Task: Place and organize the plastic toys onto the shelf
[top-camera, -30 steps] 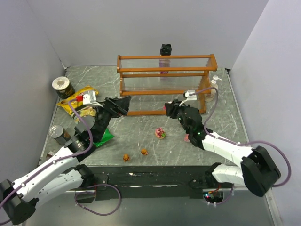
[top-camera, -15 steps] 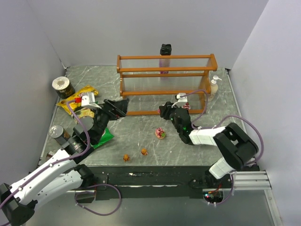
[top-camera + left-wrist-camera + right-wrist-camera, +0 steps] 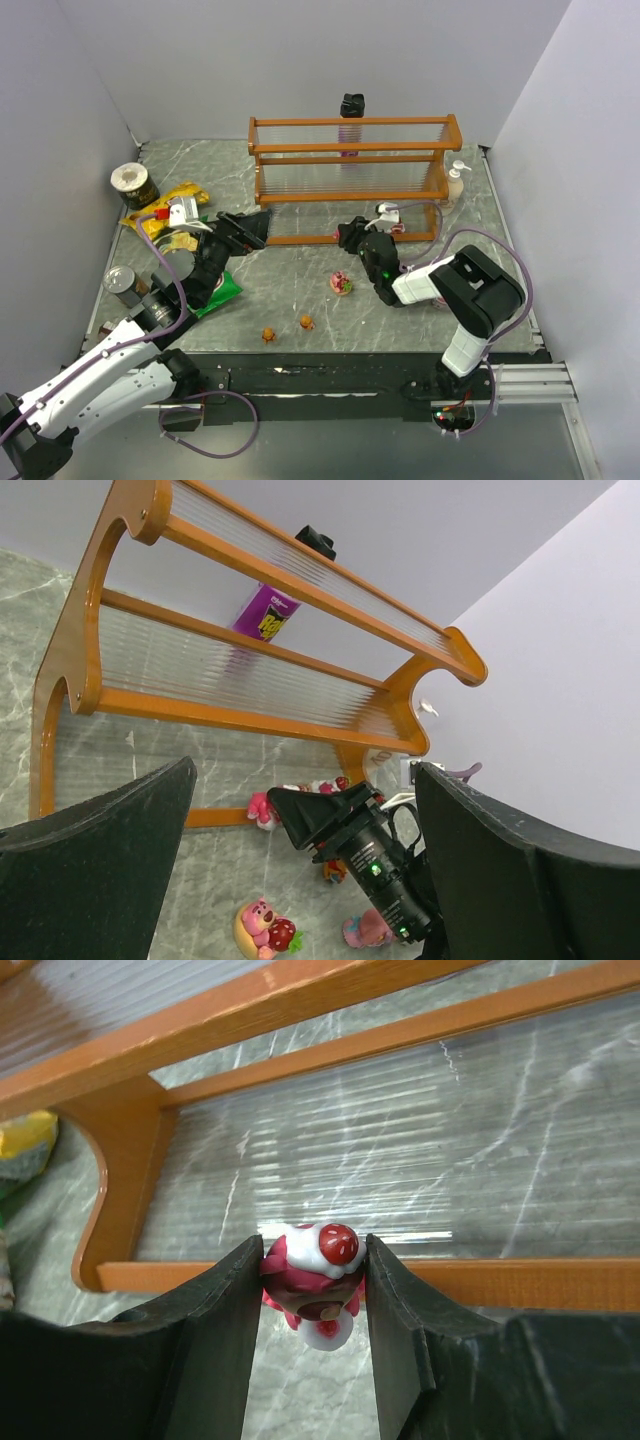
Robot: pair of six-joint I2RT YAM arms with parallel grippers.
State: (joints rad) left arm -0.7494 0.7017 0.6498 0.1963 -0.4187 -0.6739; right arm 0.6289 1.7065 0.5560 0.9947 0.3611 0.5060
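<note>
The shelf stands at the back middle of the table. My right gripper is shut on a pink and red toy topped with white cream and a strawberry, low in front of the shelf's bottom tier. My left gripper hangs open and empty at the shelf's left front. A pink toy on a yellow base and two orange toys lie on the table. Another pink toy sits beside the right arm.
Two cans, a yellow chip bag and a green one crowd the left side. A soap bottle stands by the shelf's right post. A purple bottle stands behind the shelf.
The right arm has folded in and its gripper has shifted slightly left toward the shelf's bottom rail, still holding the toy. The left gripper has edged a little left.
</note>
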